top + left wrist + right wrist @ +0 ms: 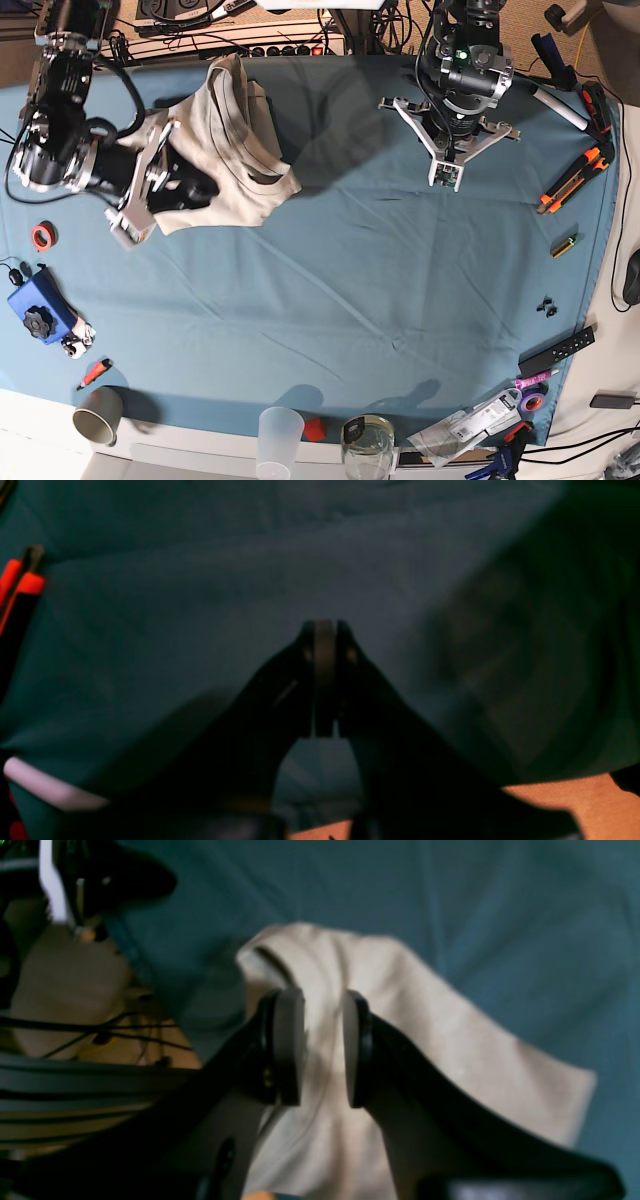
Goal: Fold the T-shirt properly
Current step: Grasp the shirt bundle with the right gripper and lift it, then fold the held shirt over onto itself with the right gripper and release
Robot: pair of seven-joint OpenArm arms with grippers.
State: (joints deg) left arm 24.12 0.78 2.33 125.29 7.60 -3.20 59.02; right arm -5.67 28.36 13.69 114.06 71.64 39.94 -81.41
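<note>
In the base view the right tool (205,190) sits at the left of the counter (380,300), its pads part-way apart with nothing between them; the T-shirt (240,150) lies crumpled at the counter's far left, partly beneath that tool, a fold spilling toward the middle; well apart to the right, over bare teal cloth (350,250), the left tool (446,178) hangs pressed shut, holding nothing.
</note>
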